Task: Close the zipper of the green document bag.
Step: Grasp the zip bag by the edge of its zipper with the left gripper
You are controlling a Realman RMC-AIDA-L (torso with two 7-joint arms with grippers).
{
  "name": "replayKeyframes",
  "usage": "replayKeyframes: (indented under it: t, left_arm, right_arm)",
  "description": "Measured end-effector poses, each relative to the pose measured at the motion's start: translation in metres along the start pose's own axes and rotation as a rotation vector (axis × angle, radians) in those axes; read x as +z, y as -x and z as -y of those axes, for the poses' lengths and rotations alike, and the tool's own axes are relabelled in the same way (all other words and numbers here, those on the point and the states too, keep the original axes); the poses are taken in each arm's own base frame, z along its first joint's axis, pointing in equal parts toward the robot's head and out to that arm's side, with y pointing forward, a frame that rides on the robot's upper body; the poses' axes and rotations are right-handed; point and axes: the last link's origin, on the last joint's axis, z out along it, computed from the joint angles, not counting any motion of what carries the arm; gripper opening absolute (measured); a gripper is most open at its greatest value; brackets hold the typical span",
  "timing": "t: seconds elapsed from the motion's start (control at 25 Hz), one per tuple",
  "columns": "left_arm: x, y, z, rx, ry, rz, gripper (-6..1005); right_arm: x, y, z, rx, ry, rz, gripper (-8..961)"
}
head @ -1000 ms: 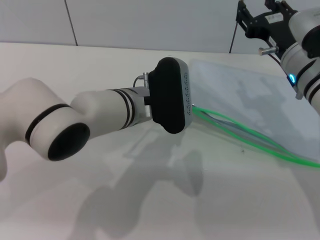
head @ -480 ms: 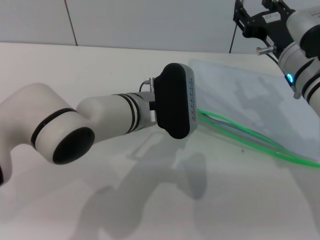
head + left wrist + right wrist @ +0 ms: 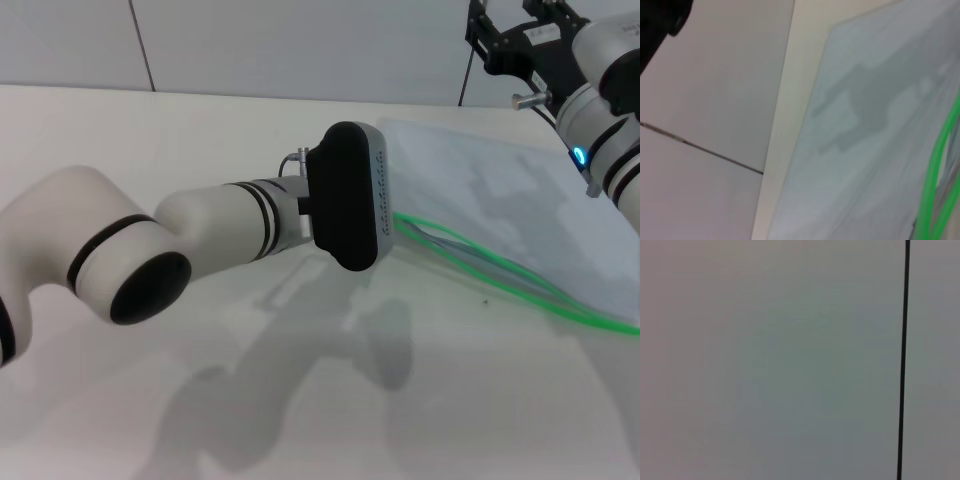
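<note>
Left gripper, fingers hidden behind its black wrist housing, so cannot tell whether apart or together; hovered at the near end of the zipper, green strands lying parted. Ran along the near edge of the clear document bag, flat on the white table. Right gripper raised near the wall, far right, state unclear.

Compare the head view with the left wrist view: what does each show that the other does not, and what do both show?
Only the head view shows the left arm reaching to the bag's near corner, the right gripper raised at the far right, and a wider part of the table. Only the left wrist view shows a close look at the bag's surface with shadows on it. Both show the document bag, its green zipper gaping open, and the wall.
</note>
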Motion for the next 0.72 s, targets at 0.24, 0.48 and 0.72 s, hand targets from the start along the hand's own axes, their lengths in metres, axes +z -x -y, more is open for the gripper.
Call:
replayKeyframes:
  t: [0.24, 0.48, 0.72]
  left_arm:
    - [0.0025, -0.0068, -0.0041, 0.024, 0.009, -0.018, 530]
    - [0.0036, -0.0073, -0.0063, 0.012, 0.013, -0.024, 529]
    - [0.0036, -0.0065, -0.0053, -0.007, 0.013, -0.025, 528]
  right_arm:
    - [0.0000, 0.0001, -0.0001, 0.000, 0.000, 0.000, 666]
    - [0.0001, 0.0003, -0.0003, 0.000, 0.001, 0.001, 666]
    - [0.0001, 0.0004, -0.0002, 0.000, 0.001, 0.001, 666]
